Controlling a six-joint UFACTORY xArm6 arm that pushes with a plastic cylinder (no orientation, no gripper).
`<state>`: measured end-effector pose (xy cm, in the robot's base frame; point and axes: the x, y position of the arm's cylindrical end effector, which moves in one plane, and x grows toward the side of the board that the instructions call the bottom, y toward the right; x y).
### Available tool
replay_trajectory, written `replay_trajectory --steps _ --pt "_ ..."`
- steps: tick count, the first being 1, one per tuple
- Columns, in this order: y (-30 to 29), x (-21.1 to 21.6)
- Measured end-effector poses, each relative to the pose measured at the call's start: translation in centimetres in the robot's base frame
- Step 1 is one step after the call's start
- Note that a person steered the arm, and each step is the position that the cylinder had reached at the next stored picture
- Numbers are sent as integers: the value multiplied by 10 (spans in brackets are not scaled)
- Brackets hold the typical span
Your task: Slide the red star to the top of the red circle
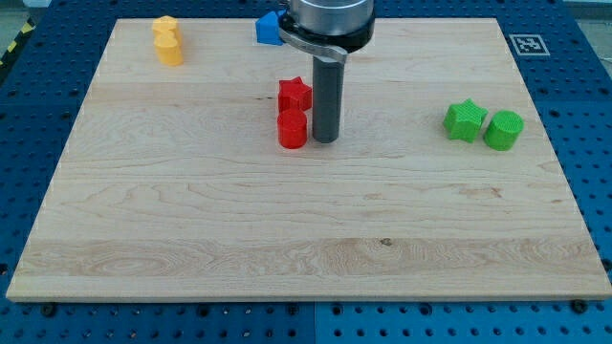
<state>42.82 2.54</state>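
Red circle touching red star above | my tip just right of circle

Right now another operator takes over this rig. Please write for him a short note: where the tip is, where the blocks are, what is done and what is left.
My tip is down on the wooden board, just to the view's right of the red circle, very close to it; contact cannot be told.
The red star sits directly above the red circle in the view, touching or nearly so.
Done: the star appears to be at the top of the circle already.
Left: probably only to move the tip away without knocking either red block.
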Motion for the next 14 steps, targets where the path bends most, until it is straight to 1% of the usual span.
replay_trajectory --steps 1,2,4,6,7,8,9,12,13,14 --pt "13 -1" --pt "16 -12" --pt "16 -43" --pt "16 -92" --pt "1 -116" --pt "-36 -120" --pt "-54 -118" --pt "-53 -77" --pt "-51 -76" --pt "-19 -99"
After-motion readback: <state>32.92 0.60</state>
